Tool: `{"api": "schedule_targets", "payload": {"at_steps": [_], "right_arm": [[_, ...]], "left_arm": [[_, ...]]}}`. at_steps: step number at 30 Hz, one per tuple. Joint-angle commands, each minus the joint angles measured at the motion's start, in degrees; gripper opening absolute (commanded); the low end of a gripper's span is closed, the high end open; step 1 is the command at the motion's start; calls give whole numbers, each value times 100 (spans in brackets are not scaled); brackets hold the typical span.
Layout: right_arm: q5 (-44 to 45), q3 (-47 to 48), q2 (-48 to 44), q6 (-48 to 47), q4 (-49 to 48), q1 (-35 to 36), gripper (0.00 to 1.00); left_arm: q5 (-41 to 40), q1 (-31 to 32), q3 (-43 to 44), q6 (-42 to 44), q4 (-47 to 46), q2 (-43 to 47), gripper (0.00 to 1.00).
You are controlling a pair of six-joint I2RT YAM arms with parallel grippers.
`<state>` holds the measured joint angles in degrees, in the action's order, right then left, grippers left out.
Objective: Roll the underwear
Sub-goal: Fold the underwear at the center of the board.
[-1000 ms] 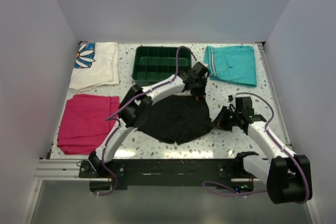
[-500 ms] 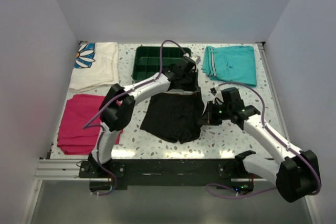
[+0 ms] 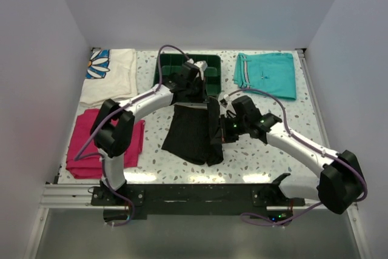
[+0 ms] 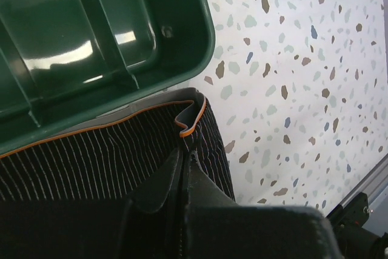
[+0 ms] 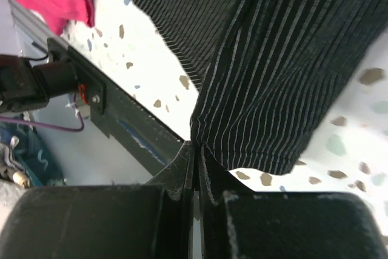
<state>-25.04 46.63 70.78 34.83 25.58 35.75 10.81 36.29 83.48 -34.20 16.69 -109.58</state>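
underwear: centre of the table, mostly flat. Its 12 o'clock edge is just short of the green tray, and its 3 o'clock side is gathered into a raised fold.
left end effector: pinched tight on the orange-edged hem at the garment's 12 o'clock edge, with a small loop of hem poking out past the tips.
right end effector: clamped narrow on a pleat of striped fabric at the 3 o'clock side; cloth hangs away from the pinch.
handling: probably light, limp and thin. It drapes, won't hold shape, and isn't fragile.
slip risk: single-layer pinches likely creep, and folds sag once let go.
where to grip: seamed hems or waistband, two points along one edge, kept taut for an even roll.
neighbours: magenta cloth at 9 o'clock and teal shorts at 1 o'clock, both well apart.
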Motion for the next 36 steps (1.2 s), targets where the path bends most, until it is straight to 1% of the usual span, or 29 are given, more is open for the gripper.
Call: {"api": "schedule_targets", "payload": {"at_steps": [1, 4, 13, 18, 21, 27, 30, 36], "right_arm": [[122, 531, 339, 208, -264, 389, 0], [175, 750, 646, 226, -299, 591, 0], [157, 1295, 1472, 358, -712, 1039, 0], [131, 1489, 1842, 410, -897, 1110, 0], [17, 1594, 2106, 463, -1038, 1136, 0], [-10, 1832, 2703, 560, -1372, 1163, 0], [-80, 1999, 2966, 604, -1477, 1171, 0], [-142, 2148, 3213, 709, -1793, 1242, 0]], "left_arm": [[62, -166, -218, 369, -236, 498, 0], [-70, -237, -367, 440, -113, 621, 0], [-922, -588, -1176, 800, -8, 991, 0], [-993, -939, -1598, 897, -183, 1246, 0], [-844, -1089, -1695, 958, -280, 1272, 0], [-580, -1195, -1642, 1029, -526, 975, 0], [-694, -1212, -1615, 1011, -473, 938, 0], [-712, -1326, -1642, 1003, -421, 798, 0]]}}
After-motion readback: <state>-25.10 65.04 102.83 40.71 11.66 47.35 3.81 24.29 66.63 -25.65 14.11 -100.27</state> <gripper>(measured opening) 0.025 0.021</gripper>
